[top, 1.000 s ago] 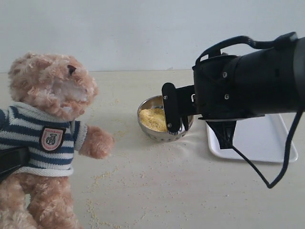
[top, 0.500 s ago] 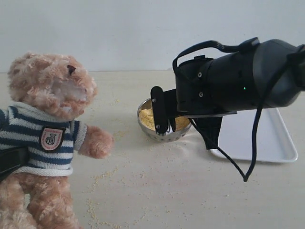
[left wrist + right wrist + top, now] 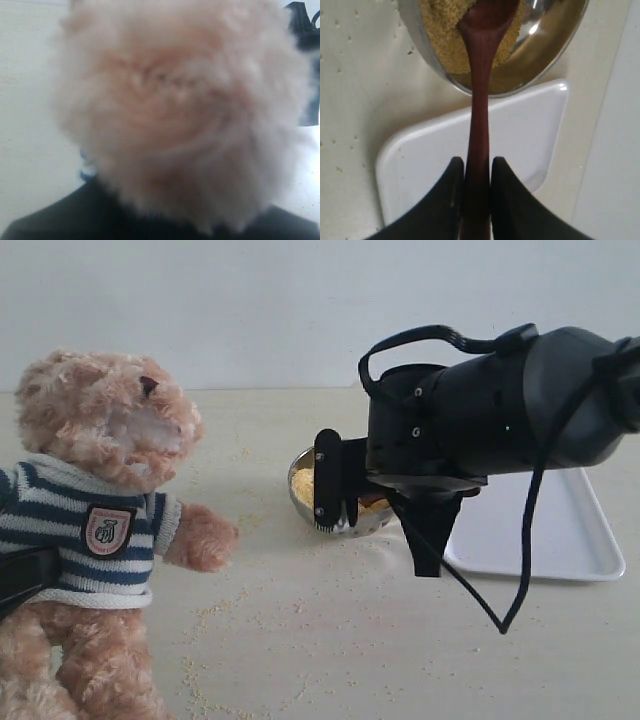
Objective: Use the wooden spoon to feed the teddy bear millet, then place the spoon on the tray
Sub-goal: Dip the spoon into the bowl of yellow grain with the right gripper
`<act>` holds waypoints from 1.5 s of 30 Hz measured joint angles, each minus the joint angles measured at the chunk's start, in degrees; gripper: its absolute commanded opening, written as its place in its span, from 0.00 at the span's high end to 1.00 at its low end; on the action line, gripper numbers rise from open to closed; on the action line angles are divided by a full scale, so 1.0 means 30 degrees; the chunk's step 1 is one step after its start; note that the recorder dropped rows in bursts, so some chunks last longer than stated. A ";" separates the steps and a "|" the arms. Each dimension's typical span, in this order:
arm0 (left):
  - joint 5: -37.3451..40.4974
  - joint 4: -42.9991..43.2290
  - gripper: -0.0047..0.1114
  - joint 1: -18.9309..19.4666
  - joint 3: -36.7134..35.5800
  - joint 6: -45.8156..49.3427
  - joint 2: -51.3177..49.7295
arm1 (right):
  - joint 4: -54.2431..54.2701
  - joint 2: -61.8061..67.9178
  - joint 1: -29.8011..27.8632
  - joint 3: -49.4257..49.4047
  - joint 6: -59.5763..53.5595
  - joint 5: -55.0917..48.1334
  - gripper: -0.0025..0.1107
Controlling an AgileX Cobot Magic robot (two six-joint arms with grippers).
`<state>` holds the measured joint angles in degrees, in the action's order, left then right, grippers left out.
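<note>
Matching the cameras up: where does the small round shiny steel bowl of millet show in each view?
Exterior view: centre, the round steel bowl partly behind the right gripper.
Left wrist view: absent; fluffy plush bear fills it.
Right wrist view: picture's top edge.
Shared: flat white rectangular tray beside it.

Teddy bear (image 3: 175, 115) fur blurry, right up against left jaws. Wooden spoon (image 3: 480, 100) tip, far past right jaws, cut off.

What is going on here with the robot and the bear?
The right gripper holds the wooden spoon by its handle, fingers shut on it, with the spoon's bowl down in the millet in the steel bowl. The teddy bear is held up on the left by the left gripper, not yet fed. The tray carries no spoon.
</note>
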<state>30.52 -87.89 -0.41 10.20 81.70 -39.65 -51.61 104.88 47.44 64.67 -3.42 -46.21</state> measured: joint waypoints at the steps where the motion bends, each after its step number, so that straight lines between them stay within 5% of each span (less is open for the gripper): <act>1: 0.0000 0.0000 0.92 0.0000 0.0000 0.0000 0.0000 | 0.0017 0.0000 0.0000 0.0100 0.0423 0.0000 0.98; 23: 0.0000 0.0000 0.92 0.0000 0.0000 0.0000 0.0000 | -0.0017 0.0000 0.0000 0.1052 -0.0556 -0.1208 0.98; 45: 0.0000 0.0000 0.92 0.0000 0.0000 0.0115 0.0000 | 0.3005 -0.0489 -0.0150 0.1052 0.3996 -0.0500 0.98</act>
<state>30.52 -87.89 -0.41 10.20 82.04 -39.65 -42.60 103.41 46.99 67.83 8.57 -47.71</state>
